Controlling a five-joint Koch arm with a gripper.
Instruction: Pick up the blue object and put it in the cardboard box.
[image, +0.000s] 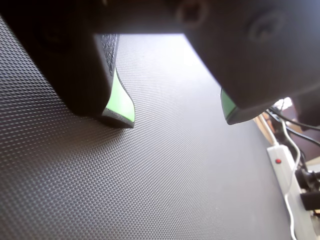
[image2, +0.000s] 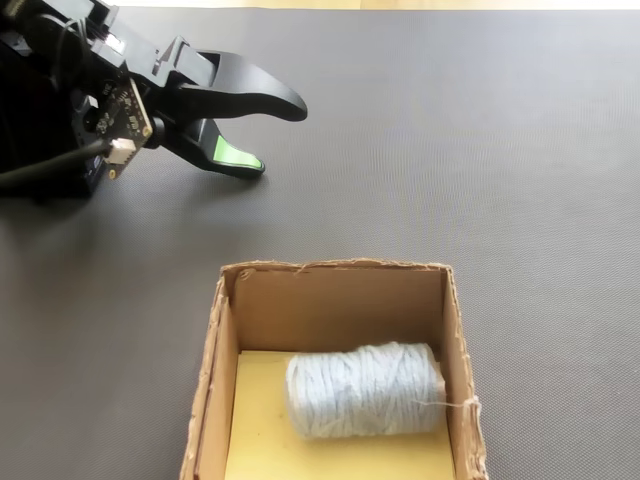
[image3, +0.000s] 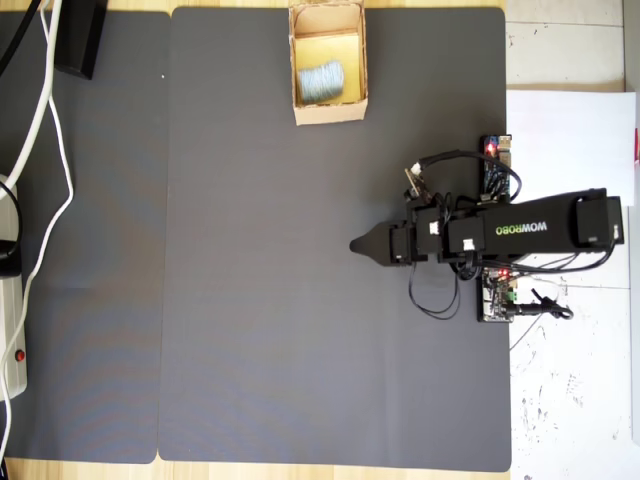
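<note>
From the wrist view I see the gripper (image: 177, 119) with its two black fingers (image: 120, 107) spread wide, green pads facing each other and nothing between them; only the dark dotted mat (image: 150, 190) shows in the gap. The fixed view gives the same reading: the gripper (image2: 278, 135) hangs low over the mat (image2: 450, 150), one finger curved above, the other with its green pad (image2: 235, 155) close to the surface, the gap empty.

The blue roll (image2: 365, 390) lies on its side inside the cardboard box (image2: 455, 340), well apart from the fingers, resting on the yellowish floor against the right wall as this view shows it. In the overhead view the box (image3: 328, 110) with the roll (image3: 322, 80) sits at the mat's far edge, well away from the fingertips (image3: 358, 245). A white power strip (image: 282, 170) lies beyond the mat on the desk.
</note>
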